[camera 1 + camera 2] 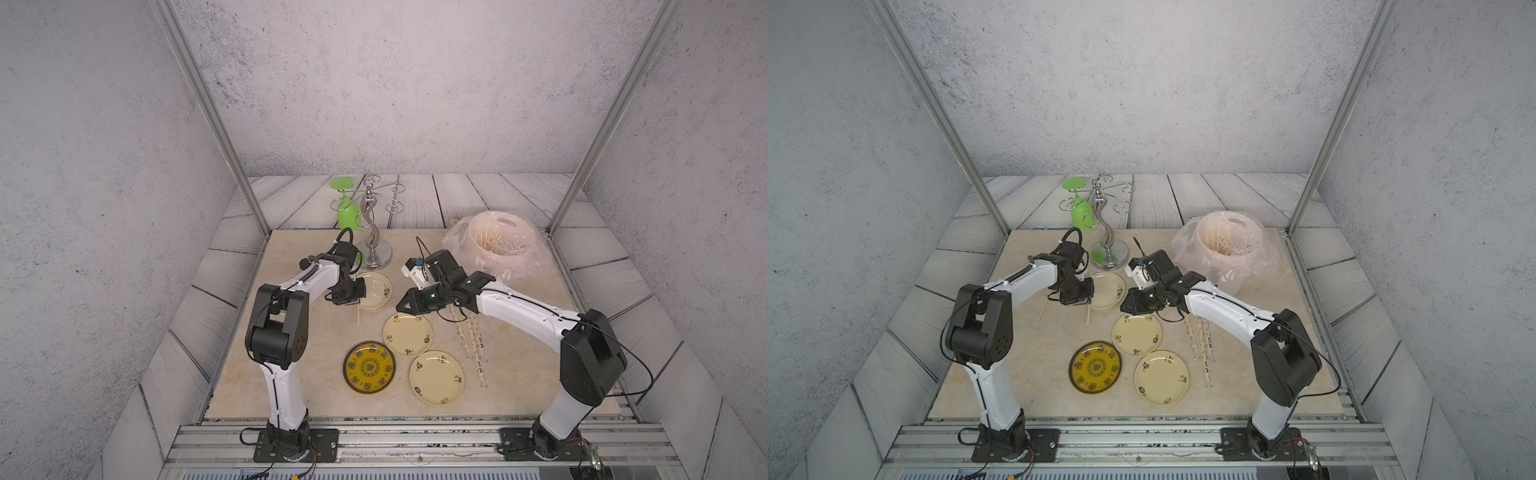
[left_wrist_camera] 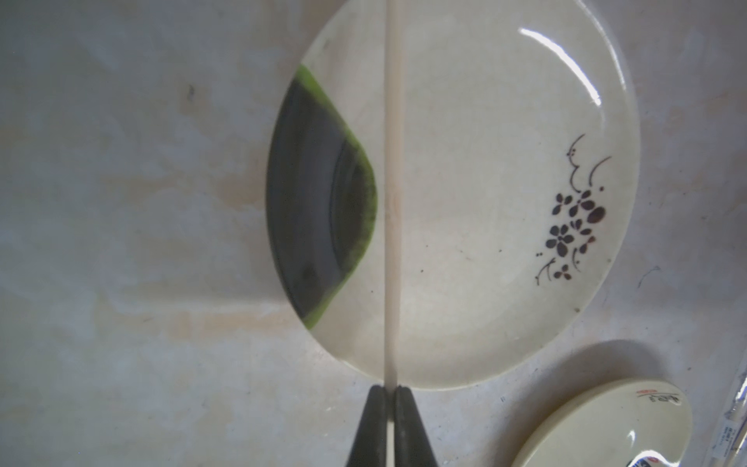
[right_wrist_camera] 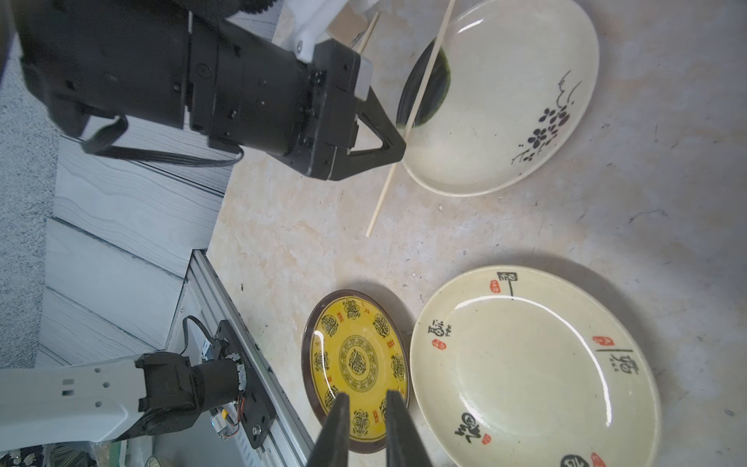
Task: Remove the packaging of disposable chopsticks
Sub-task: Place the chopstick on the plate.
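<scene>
Over glossy round plate (image 2: 485, 202), L fingers (image 2: 370, 428) pinch thin wooden chopstick (image 2: 392, 161).

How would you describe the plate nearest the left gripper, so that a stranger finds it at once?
Four plates lie on the beige table. Take the rearmost plate, just in front of the silver stand. It alone bears a dark flower sprig; the other two cream plates show characters, and the yellow plate has a dark rim.
</scene>
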`<state>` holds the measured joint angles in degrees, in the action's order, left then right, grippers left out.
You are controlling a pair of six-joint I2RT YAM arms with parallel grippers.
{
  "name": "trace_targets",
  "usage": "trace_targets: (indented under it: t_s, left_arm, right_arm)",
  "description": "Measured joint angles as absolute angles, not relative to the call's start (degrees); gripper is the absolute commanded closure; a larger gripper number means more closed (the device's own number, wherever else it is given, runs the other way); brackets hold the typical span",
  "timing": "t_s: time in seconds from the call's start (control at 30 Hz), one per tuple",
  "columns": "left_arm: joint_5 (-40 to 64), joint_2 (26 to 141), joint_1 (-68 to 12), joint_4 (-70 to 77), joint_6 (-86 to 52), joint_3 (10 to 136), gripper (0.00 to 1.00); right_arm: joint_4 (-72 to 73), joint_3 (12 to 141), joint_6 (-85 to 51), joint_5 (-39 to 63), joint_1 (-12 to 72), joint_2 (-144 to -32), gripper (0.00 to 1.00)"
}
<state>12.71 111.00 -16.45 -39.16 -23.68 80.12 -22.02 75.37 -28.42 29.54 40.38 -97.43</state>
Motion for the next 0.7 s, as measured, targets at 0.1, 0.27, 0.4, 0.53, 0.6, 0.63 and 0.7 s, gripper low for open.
trace_targets:
  t_s: [0.1,0.27,0.4,0.53,0.6,0.63,0.7]
  left_arm:
    - [13.41,111.00,-16.97,-37.39,-24.38,80.12,1.00]
    - [14.26,111.50,-17.21,-35.62,-24.93,80.27,1.00]
    - [15.22,113.78,-17.28,-34.83,-25.26,81.19,1.00]
    - [16.53,115.31,-17.39,-34.61,-25.82,81.93,1.00]
    - [16.78,115.72,-17.50,-34.46,-25.87,82.98,1.00]
    - [16.80,115.92,-17.50,-34.48,-25.89,83.50,1.00]
    - [16.80,116.33,-17.50,-34.50,-25.91,84.25,1.00]
  right_arm:
    - [-22.02,75.37,-28.42,29.54,40.38,-97.43,0.81]
    - [-22.09,75.35,-28.36,29.52,40.38,-97.43,0.81]
    - [-22.09,75.33,-28.36,29.54,40.38,-97.43,0.81]
    - [-22.13,75.13,-28.36,29.54,40.38,-97.43,0.81]
    - [-22.11,75.13,-28.36,29.52,40.38,-97.43,0.81]
    - [-22.11,75.13,-28.36,29.54,40.38,-97.43,0.81]
    - [-22.11,75.13,-28.36,29.54,40.38,-97.43,0.81]
